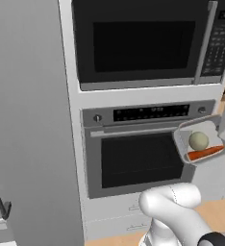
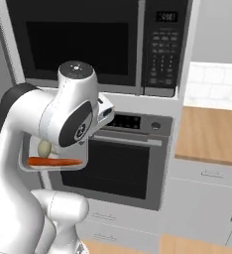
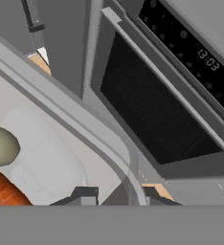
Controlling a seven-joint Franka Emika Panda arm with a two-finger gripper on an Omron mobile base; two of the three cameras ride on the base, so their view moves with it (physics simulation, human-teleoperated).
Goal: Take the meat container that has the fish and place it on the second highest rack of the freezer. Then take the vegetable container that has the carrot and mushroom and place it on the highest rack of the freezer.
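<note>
The tray [image 1: 199, 142] with the carrot [image 1: 205, 153] and mushroom [image 1: 198, 140] is up in the air, carried in front of the oven [image 1: 142, 158], so this looks like the second half of the job: the vegetable container heading for the freezer's top shelf. The gripper [image 3: 115, 195] is clamped on the tray's rim, its two dark tips pinching the edge at the bottom of the hand view, jaws clearly apart with the tray's corner between them.

Next, I'd judge, the tray has to swing across to the freezer [image 1: 30, 120] and go in level (a tilt and that mushroom could roll off). Neither shelf is visible, so the approach height is a guess for now.

The left base view gives the freezer's grey side and the foot of its dark handle [image 1: 0, 202], with the tray off to the right of the oven door. The right base view has the arm across the tray, leaving the carrot and a sliver of mushroom below the elbow, yet it alone offers the wooden counter [image 2: 209, 134]. The hand view catches the rim grip up close.
</note>
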